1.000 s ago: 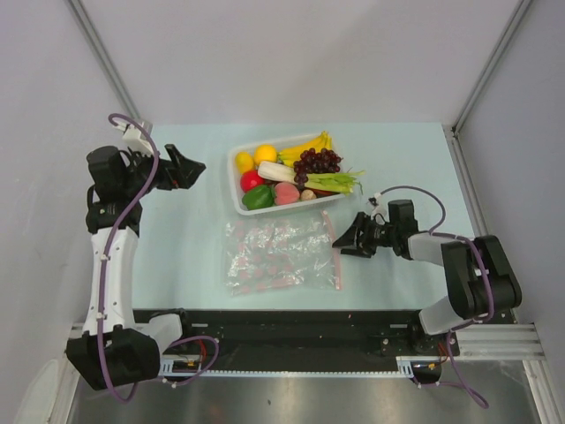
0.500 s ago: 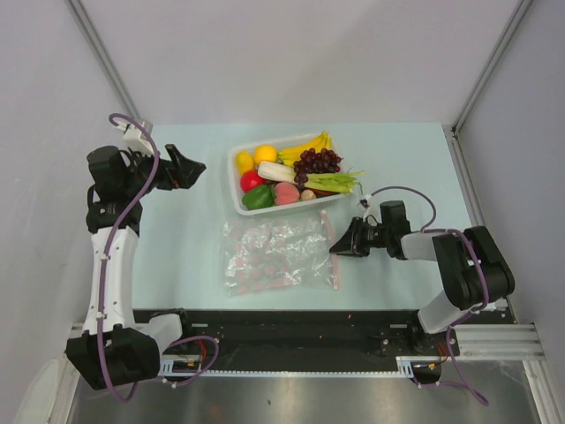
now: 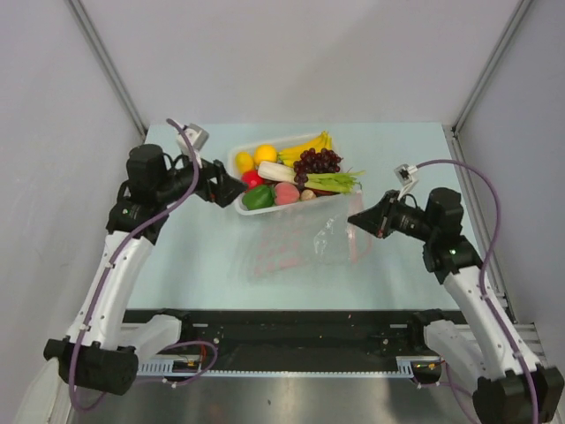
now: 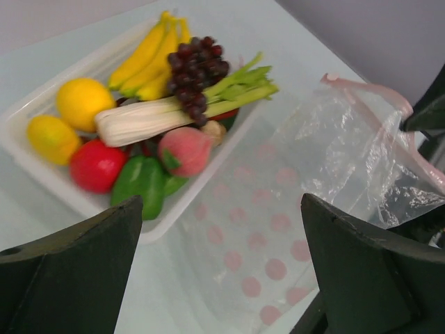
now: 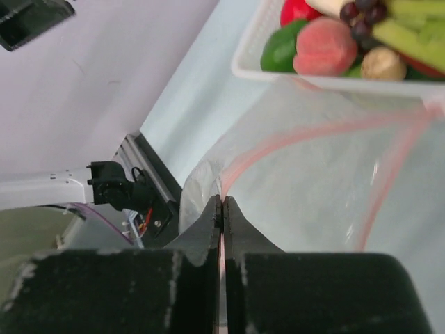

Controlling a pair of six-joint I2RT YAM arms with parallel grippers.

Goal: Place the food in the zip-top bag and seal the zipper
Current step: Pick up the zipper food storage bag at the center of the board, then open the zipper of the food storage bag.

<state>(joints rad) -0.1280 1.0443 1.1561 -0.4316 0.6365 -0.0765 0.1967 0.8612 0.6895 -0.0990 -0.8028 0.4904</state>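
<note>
While the food lies heaped in the white basket (image 4: 167, 221), the bag (image 4: 292, 181) sits just in front of that basket, its far edge touching the basket's near wall. Yellow bananas (image 4: 149, 52) and purple grapes (image 4: 195, 69) fill the basket's far end. A green-white leafy stalk (image 4: 160, 118) lies across its middle. A lemon (image 4: 83, 101) and a second yellow fruit (image 4: 49, 138) sit along its left side. A pink peach (image 4: 184, 149), a red piece (image 4: 97, 165) and a green pepper (image 4: 142, 181) crowd its near wall.

The bag is clear and crinkly with pale red dots. Its mouth gapes on the side right of the basket. There the pink zipper (image 4: 365, 89) curves up off the surface (image 3: 415, 150), while the bag's opposite end rests flat.

The right hand (image 5: 222, 209) is clenched on the bag's upper lip at the zipper, fingers pressed together with the plastic pinched between them. It holds that edge raised to the right of the basket's near corner. The left hand (image 4: 221, 202) hangs over the basket's left end, near the red piece and the pepper. Its fingers are spread wide and it grasps nothing.
</note>
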